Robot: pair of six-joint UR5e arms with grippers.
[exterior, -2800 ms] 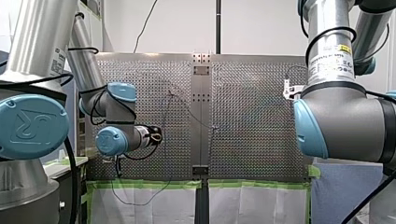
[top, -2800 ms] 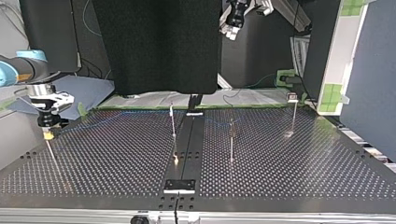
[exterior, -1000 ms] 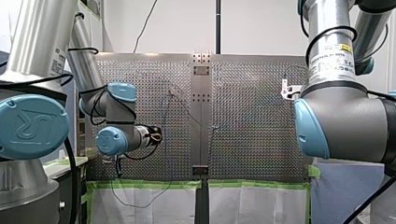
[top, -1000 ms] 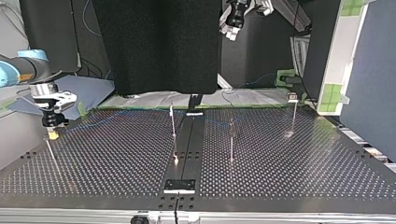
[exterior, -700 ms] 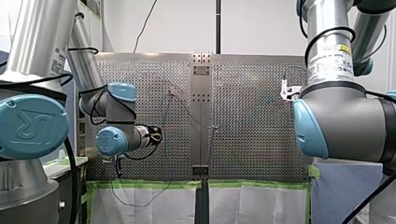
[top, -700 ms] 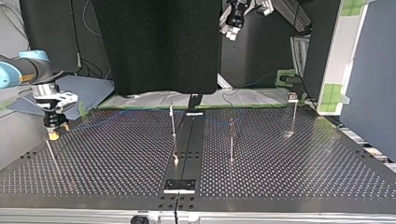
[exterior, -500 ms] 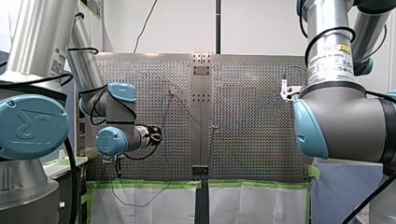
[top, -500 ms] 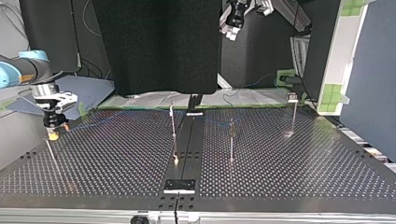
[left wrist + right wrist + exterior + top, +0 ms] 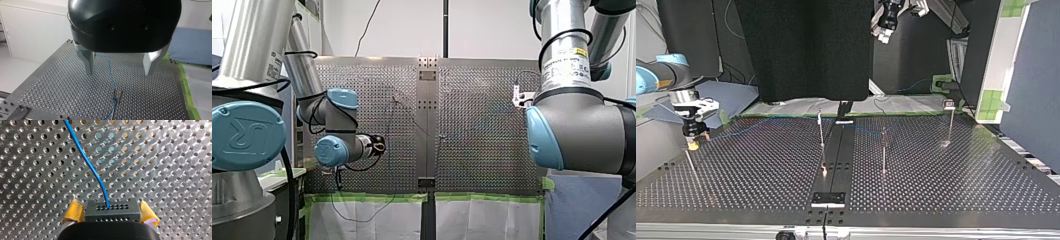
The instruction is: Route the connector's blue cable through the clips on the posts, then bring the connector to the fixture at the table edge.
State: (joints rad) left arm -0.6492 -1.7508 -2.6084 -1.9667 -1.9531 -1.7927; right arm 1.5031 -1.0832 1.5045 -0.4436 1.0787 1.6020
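Over the table (image 9: 162, 157), downturned right hand (image 9: 110, 213) grips connector (image 9: 111, 207).

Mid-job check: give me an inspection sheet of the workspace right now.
Surface: perforated metal table.
Job's things: connector held in my right gripper; thin posts stand upright.
Clutter: nothing seen.
Grippers: right shut on the connector between yellow pads; my left gripper open, empty, above the table.
Cables: blue cable runs from the connector over the table.
Surroundings: green tape along the table edge.
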